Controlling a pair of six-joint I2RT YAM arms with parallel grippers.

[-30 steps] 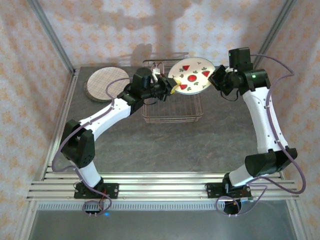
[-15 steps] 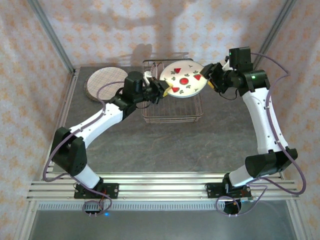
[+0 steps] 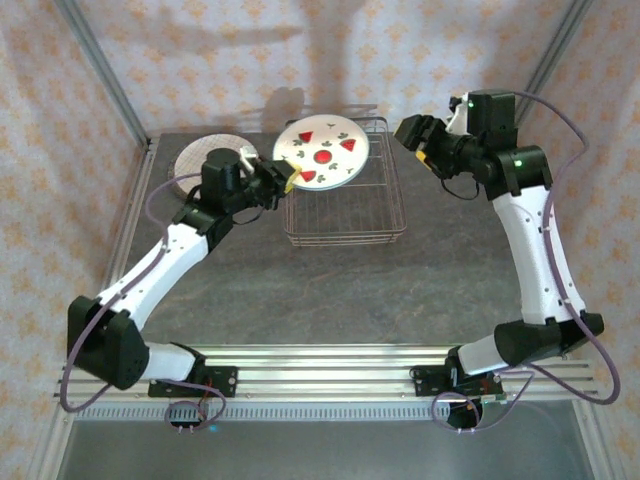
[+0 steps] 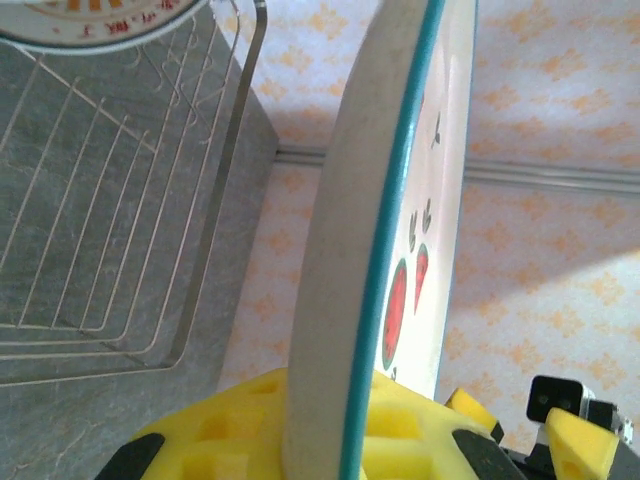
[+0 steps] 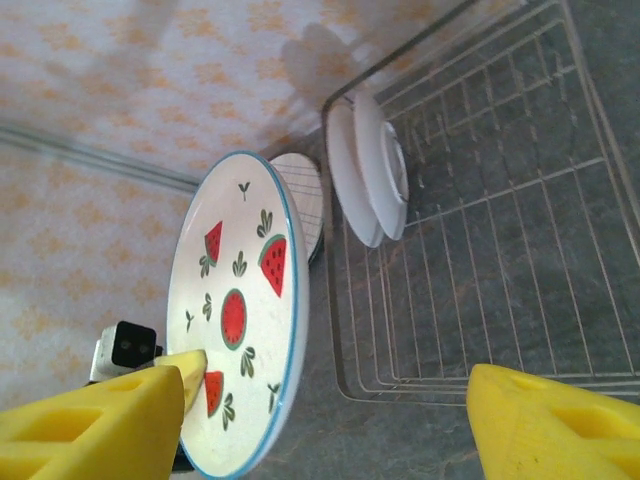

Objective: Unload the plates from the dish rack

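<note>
We see the left hand shut tight on the rim of the watermelon plate. Its yellow fingers press on both faces, and the plate juts out past the fingertips. The plate is clear of the worktop, by the far left corner of the rack, and its printed face shows from above. From this hand's own camera the plate is edge-on, with its teal rim running straight away from the fingers and the rack's wire wall down to their left. The plaid plate lies flat on the worktop just behind this hand's wrist, on the side away from the rack. The right hand hangs beyond the rack's far right corner, well apart from the watermelon plate. Its fingers are spread wide with nothing between them, so we call it open and empty. Ahead of this hand the rack's floor is bare wire. Two white plates stand on edge, leaning together, at the end of the rack farthest from it, and the watermelon plate hangs above that end.
</note>
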